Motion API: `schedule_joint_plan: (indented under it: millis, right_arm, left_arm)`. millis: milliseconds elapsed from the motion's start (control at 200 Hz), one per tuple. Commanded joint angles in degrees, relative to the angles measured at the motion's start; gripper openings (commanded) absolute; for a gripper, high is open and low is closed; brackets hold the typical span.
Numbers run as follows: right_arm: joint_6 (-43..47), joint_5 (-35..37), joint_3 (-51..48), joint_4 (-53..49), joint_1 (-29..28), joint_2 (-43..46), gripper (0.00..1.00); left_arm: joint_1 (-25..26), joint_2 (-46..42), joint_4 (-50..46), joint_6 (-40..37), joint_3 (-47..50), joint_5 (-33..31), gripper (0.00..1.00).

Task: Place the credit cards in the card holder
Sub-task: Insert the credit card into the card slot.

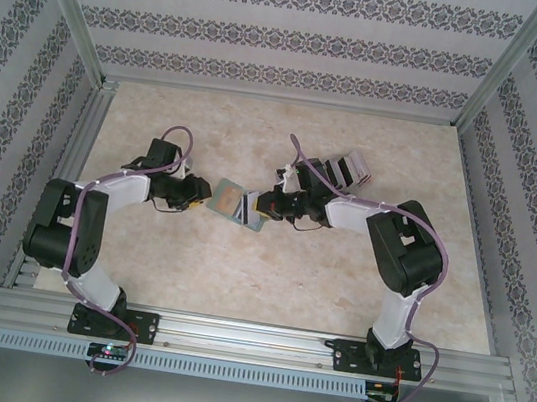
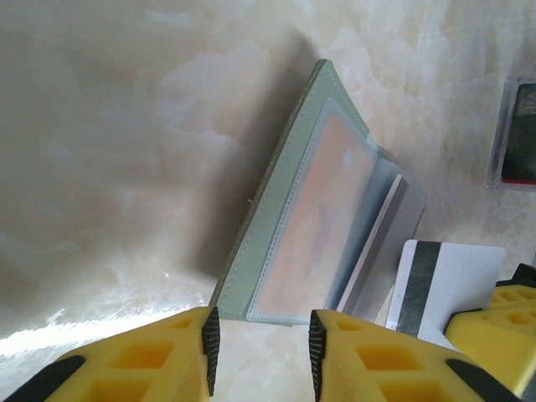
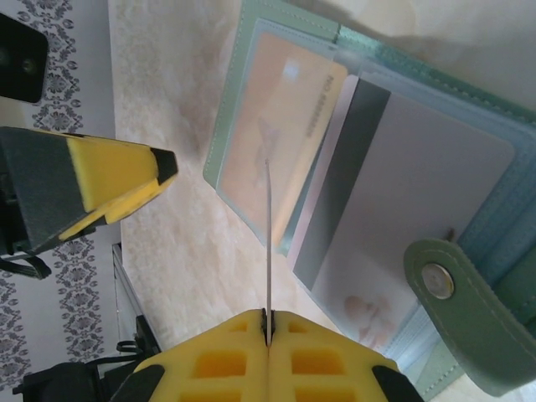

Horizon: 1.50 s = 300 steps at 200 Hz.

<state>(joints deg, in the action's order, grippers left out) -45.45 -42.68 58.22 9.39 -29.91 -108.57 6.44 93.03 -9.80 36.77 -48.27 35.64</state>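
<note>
Green and open, the card holder (image 1: 233,203) sits in the middle of the pale, stone-look table (image 1: 266,282), right between the two claws. Its see-through pockets face up. One pocket has an orange card (image 3: 280,126) in it. The pocket next to it has a pale card (image 3: 402,193) with a dark stripe. The flap with the little round snap (image 3: 437,280) sticks out to one side.

The right claw (image 3: 268,316) is pinched tight on a third card (image 2: 452,276). This card is white on the back with a dark stripe. From the right wrist it looks like just a thin line, because it is seen from its edge. Its far end is over the orange card's pocket. It is hard to tell if it touches the pocket or is inside it.

The left claw (image 2: 263,335) has its two yellow fingers (image 2: 151,360) spread apart. The near end of the card holder is just in front of the gap between them. They do not seem to squeeze it.

A grey rack (image 1: 349,170) with slots stands behind the right arm (image 1: 398,251), apart from the card holder.
</note>
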Motion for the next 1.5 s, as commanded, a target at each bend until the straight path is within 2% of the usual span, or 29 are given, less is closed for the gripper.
schedule_joint_plan:
  millis: [0,385,560,874,1254,1494]
  right_arm:
    - [-1.54,1.3,-1.39,4.63,-1.06,0.1,0.05]
    - [-6.58,4.65,-3.89,8.87,-2.08,-0.04,0.05]
    - [-8.72,6.28,-4.23,9.83,-2.77,-1.08,0.05]
    - [-13.77,7.86,-5.34,11.22,-1.86,-2.21,0.05]
    - [-18.6,4.33,-5.22,16.82,-1.28,-5.07,0.04]
    - [-20.29,4.68,-6.38,18.47,-0.19,-5.18,0.05]
  left_arm:
    - [0.86,1.8,2.31,-3.42,-2.13,1.41,0.36]
    - [1.12,7.15,3.9,-5.56,-3.68,3.13,0.35]
    - [1.12,10.69,0.25,-7.84,-7.57,4.2,0.32]
    - [1.2,11.41,0.98,-7.28,-6.85,6.26,0.28]
    - [2.24,11.25,3.57,-5.16,-4.96,6.89,0.28]
    - [2.6,11.12,4.05,-4.61,-4.44,6.81,0.28]
